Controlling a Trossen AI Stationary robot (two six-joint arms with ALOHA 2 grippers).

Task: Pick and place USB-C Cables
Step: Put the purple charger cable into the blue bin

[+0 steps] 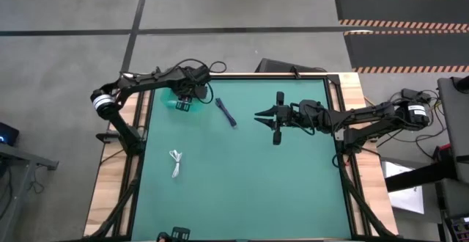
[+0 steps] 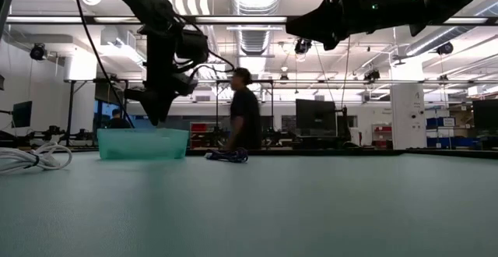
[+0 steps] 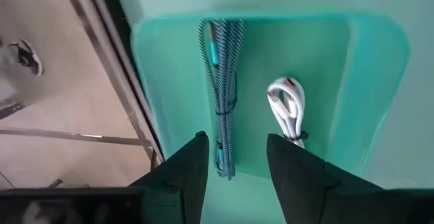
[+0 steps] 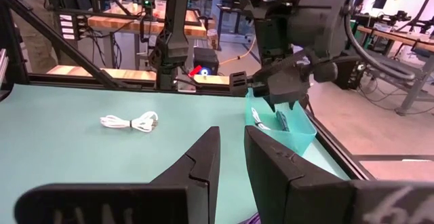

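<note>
**Trainee:** Where do things stand?

**Operator:** My left gripper (image 3: 234,159) hangs over the teal tray (image 3: 380,81) near the table's far left corner, fingers parted and empty; inside lie a dark braided cable (image 3: 222,95) and a white cable (image 3: 288,108), side by side and apart. I judge that drop finished; my advice is to lift straight up so a finger cannot snag the braid.

**Trainee:** And what remains?

**Operator:** Two; a dark cable (image 1: 226,113) lies on the mat just beside the tray, toward the far edge, and a white cable (image 1: 176,163) lies nearer the left edge, about midway along it. My right gripper (image 1: 268,115) hovers toward the middle of the far half, fingers nearly closed with nothing between them; it sits nearest the dark one, so I would come down across the bundle's middle, not its end.

**Trainee:** Anything you cannot read?

**Operator:** From table height the tray's wall hides its contents; the loose white cable is cut off at the frame's side there; the connectors are too small to make out from above.
</note>
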